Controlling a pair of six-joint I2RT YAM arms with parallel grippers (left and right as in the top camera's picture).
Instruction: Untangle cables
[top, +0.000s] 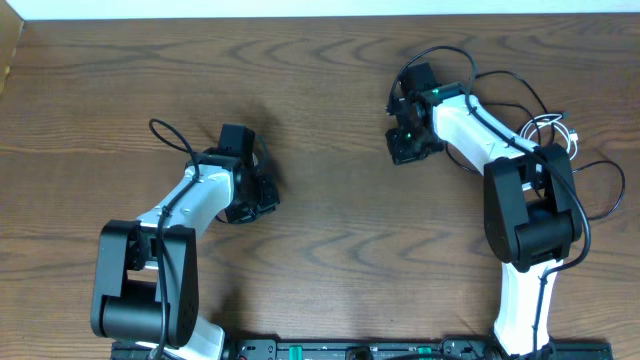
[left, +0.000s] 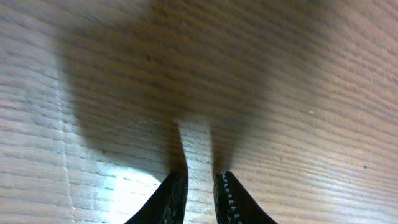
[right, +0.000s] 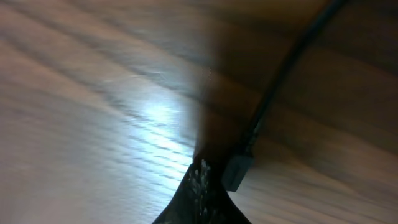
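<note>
Nearest, the left pincer (left: 200, 186) hangs low over bare desk (top: 330, 100) on the left. Its tips are a narrow slit apart, with only wood grain between them, so it holds nothing and no cable is near it.

Further right, one black cable (top: 620, 180) curls in a loose loop close to the right border of the overhead view. Just beyond it the white cable (top: 552, 128) sits in a small bunched coil beside the right arm's elbow, with thin black strands crossing it.

Further still, the right pincer (right: 202, 174) is pressed together down at the desk. A black cable's plug (right: 237, 171) lies just beside its tips, on their right. Whether any of it is caught between them cannot be told from the blurred wrist view.

By my reading the job is barely begun. The cords are all heaped on the right side and still overlap at the white coil, and none is laid out on its own.

For room, the middle and left of the desk are broad and bare, good ground for drawing a cord out. The far edge lies not far beyond the right pincer, and the right edge is out of view.
</note>
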